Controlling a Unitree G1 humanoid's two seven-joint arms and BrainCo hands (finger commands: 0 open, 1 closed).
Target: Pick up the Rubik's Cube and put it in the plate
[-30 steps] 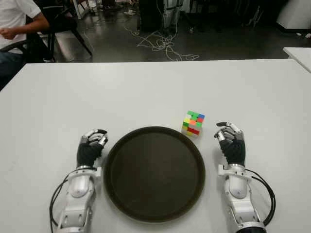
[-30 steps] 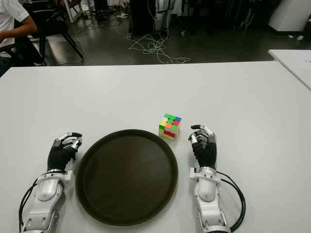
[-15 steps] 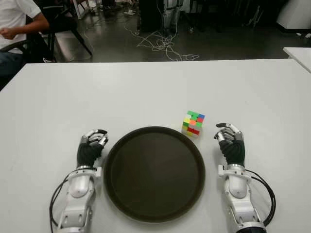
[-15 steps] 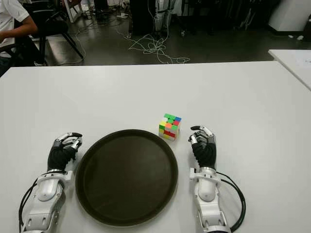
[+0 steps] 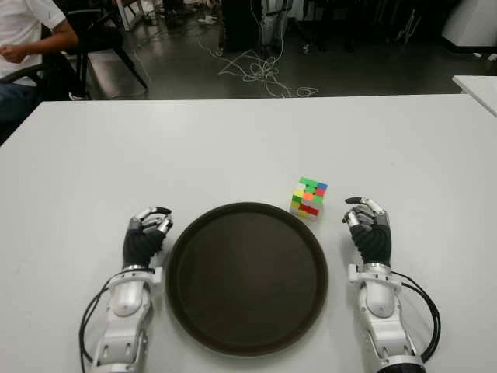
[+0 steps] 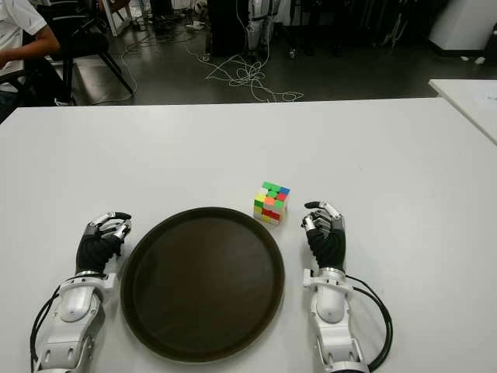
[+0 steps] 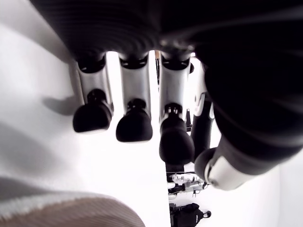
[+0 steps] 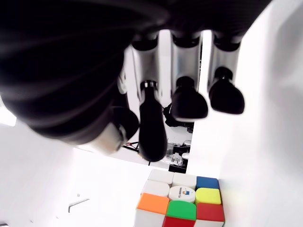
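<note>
The Rubik's Cube (image 5: 309, 197) sits on the white table (image 5: 233, 148) just beyond the dark plate (image 5: 246, 277), between its rim and the right hand (image 5: 370, 230), whose fingers curl loosely, holding nothing, like the left hand (image 5: 146, 235)

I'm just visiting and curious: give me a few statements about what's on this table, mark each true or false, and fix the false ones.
1. The Rubik's Cube lies inside the plate. False: it sits on the table, just beyond the plate's far right rim.
2. The right hand holds the cube. False: it holds nothing.
3. The plate has nothing in it. True.
4. The left hand shows left of the plate. True.
5. The plate is white. False: it is dark brown.
</note>
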